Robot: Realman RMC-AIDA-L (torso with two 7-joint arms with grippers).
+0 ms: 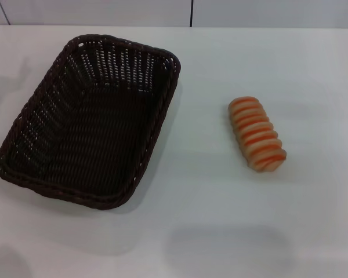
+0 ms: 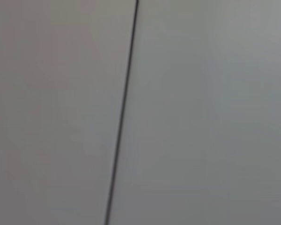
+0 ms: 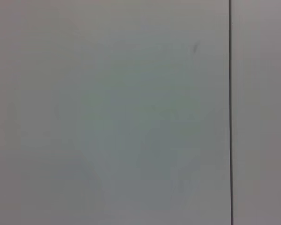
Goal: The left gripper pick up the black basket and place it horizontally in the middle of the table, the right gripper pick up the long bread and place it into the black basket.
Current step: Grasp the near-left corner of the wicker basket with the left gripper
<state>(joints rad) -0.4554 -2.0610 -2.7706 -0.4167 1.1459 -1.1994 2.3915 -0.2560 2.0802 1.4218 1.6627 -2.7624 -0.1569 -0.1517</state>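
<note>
Head view: black basket (image 1: 90, 119) empty, angled on surface (image 1: 209, 220); light, stiff, grip braided rim. Long bread (image 1: 257, 134) soft. Neither hand visible, state unknown.

you have the basket (image 1: 90, 121) sitting on the table (image 1: 220, 231), on its left half. taking the basket as your landmark: it lies askew, its far end swung toward the right and its near end toward the left. the bread (image 1: 257, 134) lies on the table to the right of the basket, well apart from it, level with the basket's middle. it too lies askew, its far end nearer the basket than its near end. nothing lies in the basket. behind the basket the table ends at a wall (image 1: 104, 11).
</note>
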